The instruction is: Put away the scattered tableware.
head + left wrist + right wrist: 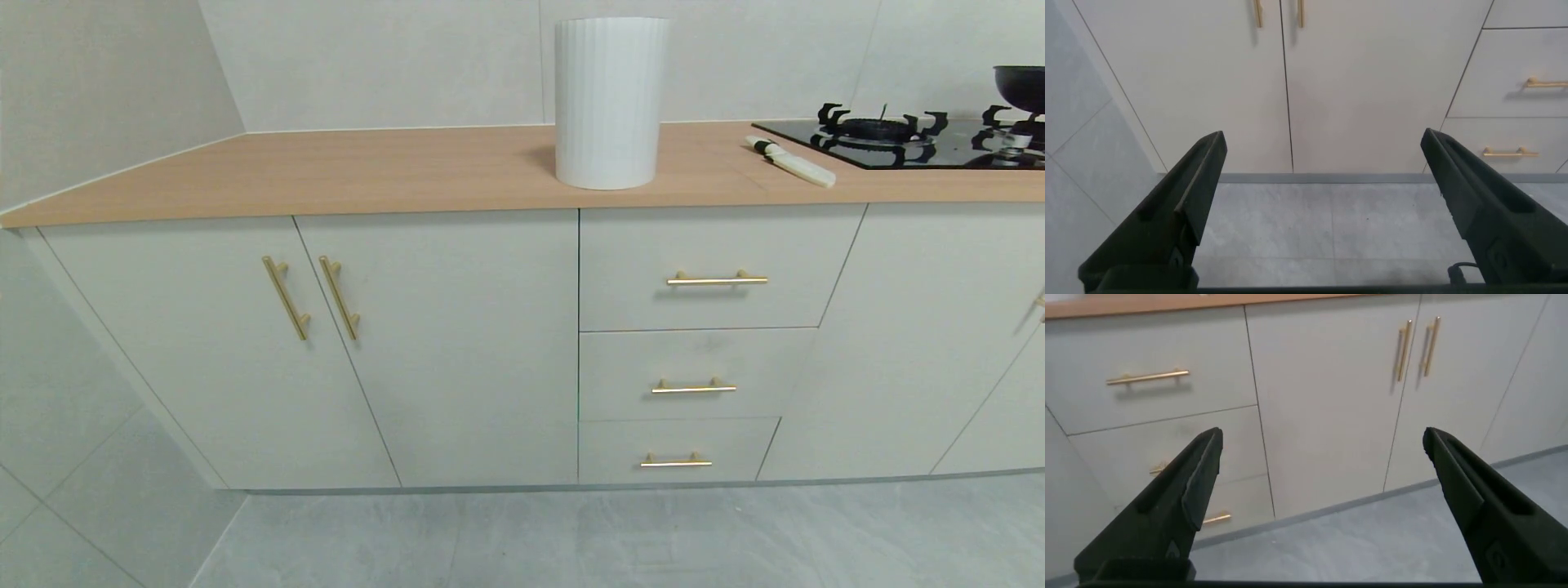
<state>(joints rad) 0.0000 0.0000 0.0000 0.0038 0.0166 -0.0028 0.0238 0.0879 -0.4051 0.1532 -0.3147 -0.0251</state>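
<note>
Pale grey tiles cover the wall (367,57) and the floor (571,539) of a kitchen, and a long wooden tabletop (367,171) runs across the upper half of the head view, over off-white cupboards.

The left gripper (1323,204) hangs low over the floor. Its dark jaws stand wide apart with nothing between them, and they face the foot of two cupboard doors (310,343). The right gripper (1319,498) is just as wide open and empty. It points at the fronts of the drawers (1151,376) and at another pair of doors with gold handles.

In the head view the two doors fill the lower left, each with a slanted gold bar handle (286,298). A stack of three drawers sits right of centre, each with a level gold handle.

On the tabletop, a tall ribbed white container (608,102) stands upright at upper centre, close to the front edge. The knife (790,161) lies flat to the right of the container and apart from it. It is pale, with a dark band near its far end, and it rests just beside the near left corner of the black glass stove (898,139) in the upper right. A black pan (1020,86) sits on a burner at the far right edge of the frame.
</note>
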